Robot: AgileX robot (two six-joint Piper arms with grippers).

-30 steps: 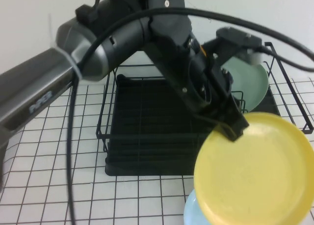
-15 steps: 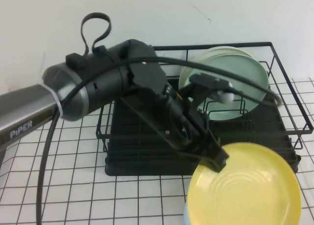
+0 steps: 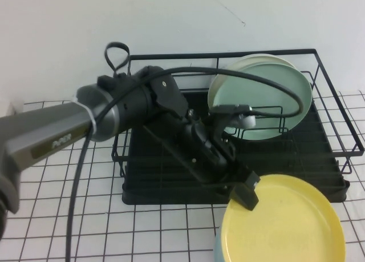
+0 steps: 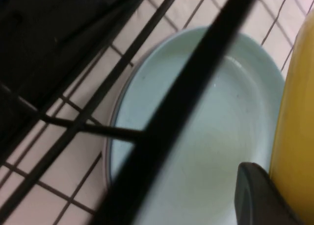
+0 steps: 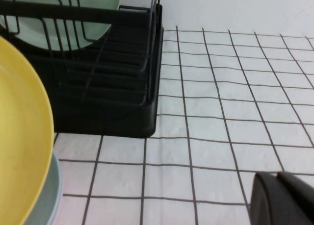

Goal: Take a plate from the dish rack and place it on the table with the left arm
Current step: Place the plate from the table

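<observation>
Out of the dish rack, the plate hangs gripped in the left tool above the light blue plate, not yet released; the right tool sits low over the worktop, grip unclear

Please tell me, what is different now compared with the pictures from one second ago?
The left claw, gripping the round yellow plate by its rim, carried it down closer over the light blue plate on the gridded white table. The pale green plates stayed racked. The right claw is barely seen at a corner.
</observation>
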